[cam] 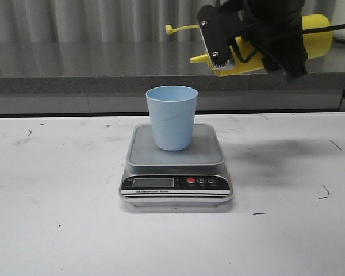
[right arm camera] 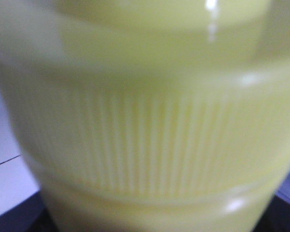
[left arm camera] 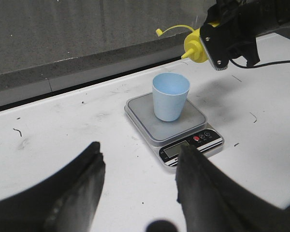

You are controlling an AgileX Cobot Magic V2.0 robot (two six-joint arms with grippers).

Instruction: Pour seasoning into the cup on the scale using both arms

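On the white table, centre: the scale sits flat, its black front panel with display and red button on the near side.
Cup: the pale blue cup stands upright on the scale's grey platform, mouth open upward; in the left wrist view the cup shows a bare pale blue inside.
Seasoning bottle: the yellow seasoning bottle is held in the air, above and to the right of the cup, tipped nearly level with its base to the right and its pointed nozzle to the left.
Nozzle: the tip is above the level of the cup's rim and just right of it, apart from the cup.
Cap strap: the thin yellow cap strap sticks out leftward from the bottle's neck, over the cup.
Right gripper: the right gripper has its jaws closed around the bottle near the ribbed neck; the right wrist view is filled by the blurred yellow bottle.
Left gripper: the left gripper hangs over the near part of the table, its jaws half open with nothing between them, well apart from the scale.
Counter: a grey counter runs along the far edge of the table.
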